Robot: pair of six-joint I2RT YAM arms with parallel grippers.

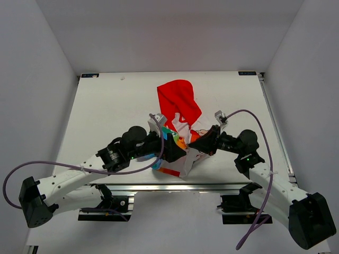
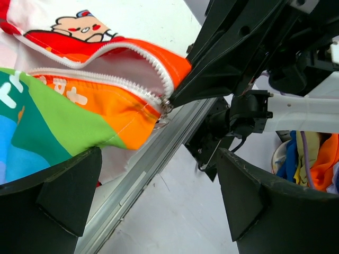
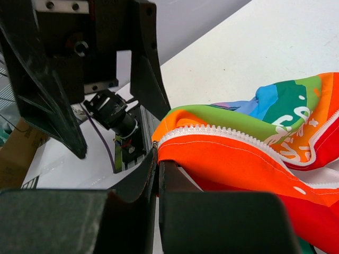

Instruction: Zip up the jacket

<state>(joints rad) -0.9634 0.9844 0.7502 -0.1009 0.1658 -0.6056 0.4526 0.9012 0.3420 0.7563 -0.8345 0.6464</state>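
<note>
At the middle of the counter (image 1: 106, 106) the jacket (image 1: 181, 125) is laid, red hood (image 1: 177, 99) farthest away; its orange hem by the zipper (image 2: 95, 79) is clamped by the right fingers (image 3: 135, 182), while the left fingers (image 2: 63, 190) are held wide apart

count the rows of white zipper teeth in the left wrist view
2. The upper row edges the orange flap of the rainbow-striped jacket; the lower row edges the green-and-orange panel. They meet at the metal slider. More may be hidden.
</note>
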